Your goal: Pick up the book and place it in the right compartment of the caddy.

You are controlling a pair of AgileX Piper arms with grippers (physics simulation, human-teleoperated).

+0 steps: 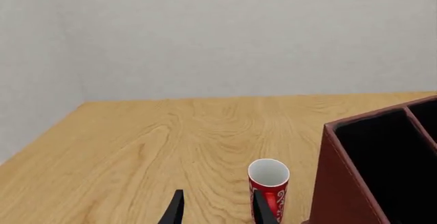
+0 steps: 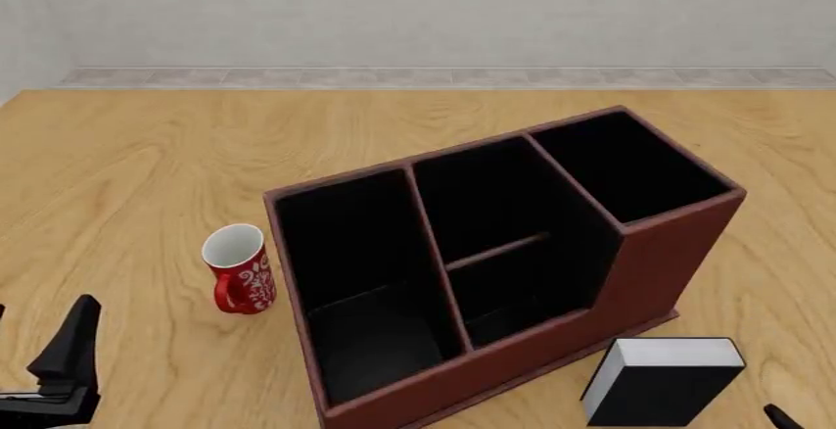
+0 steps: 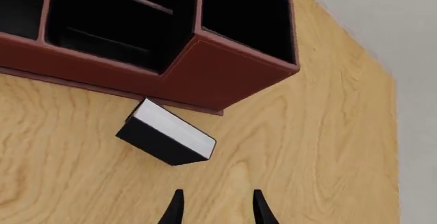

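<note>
The black book (image 2: 657, 382) stands on the table with its white page edges up, just off the caddy's (image 2: 523, 351) near right corner. The right compartment (image 2: 633, 160) is the taller end slot. In the right wrist view my right gripper (image 3: 217, 209) is open and empty, a short way from the book (image 3: 166, 138), with the caddy (image 3: 225, 78) and its right compartment (image 3: 249, 14) beyond. Only a tip of it (image 2: 781, 416) shows in the front view. My left gripper (image 2: 69, 356) is open and empty at the near left; its fingers also show in the left wrist view (image 1: 220, 211).
A red patterned mug (image 2: 238, 268) stands upright left of the caddy; it also shows in the left wrist view (image 1: 268, 187), just beyond the left gripper's fingers, beside the caddy's wall (image 1: 341, 183). The wooden table (image 2: 131, 165) runs to a grey wall behind.
</note>
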